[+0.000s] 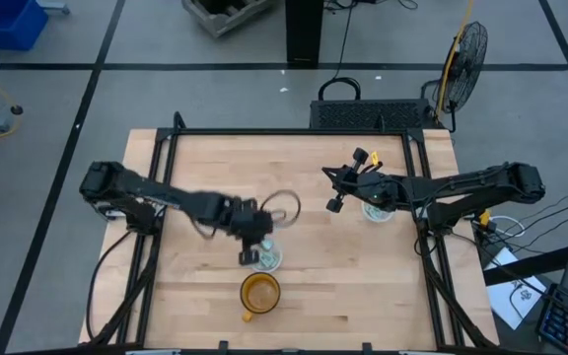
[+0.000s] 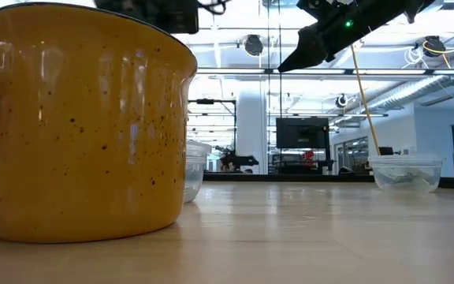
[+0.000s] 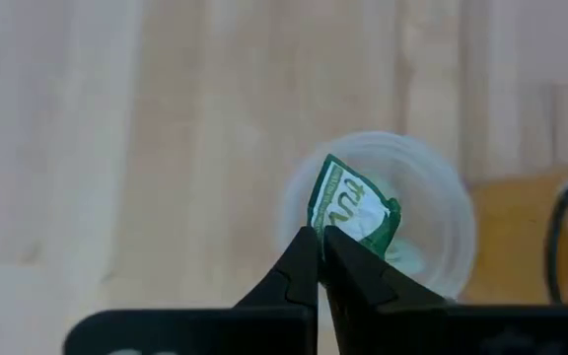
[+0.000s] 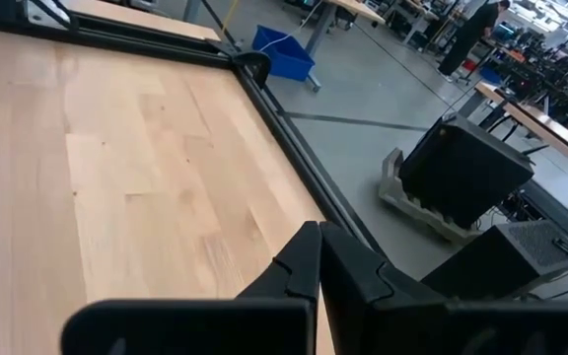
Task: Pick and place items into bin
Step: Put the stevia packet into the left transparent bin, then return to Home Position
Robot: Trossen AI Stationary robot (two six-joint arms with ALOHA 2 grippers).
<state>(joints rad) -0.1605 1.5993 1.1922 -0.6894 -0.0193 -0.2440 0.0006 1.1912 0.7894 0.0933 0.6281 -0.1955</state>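
Wooden table (image 1: 205, 296) at frame centre, yellow mug (image 1: 259, 293) low, clear bin (image 1: 267, 258) above it: a packet (image 3: 353, 209) is held clamped in the left gripper (image 3: 319, 237) over the bin, release judged next; the right gripper (image 4: 319, 237), closed empty, waits upper right.

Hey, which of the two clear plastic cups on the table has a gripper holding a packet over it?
The clear plastic cup beside the yellow speckled mug: the left gripper holds a green-and-white wrapped packet above it. The other clear cup lies under the right arm.

Grey floor (image 1: 215, 89) crossed by dark lines, a standing fan (image 1: 464, 54) beside the table, blue bin (image 4: 284, 51), bright ceiling lights.
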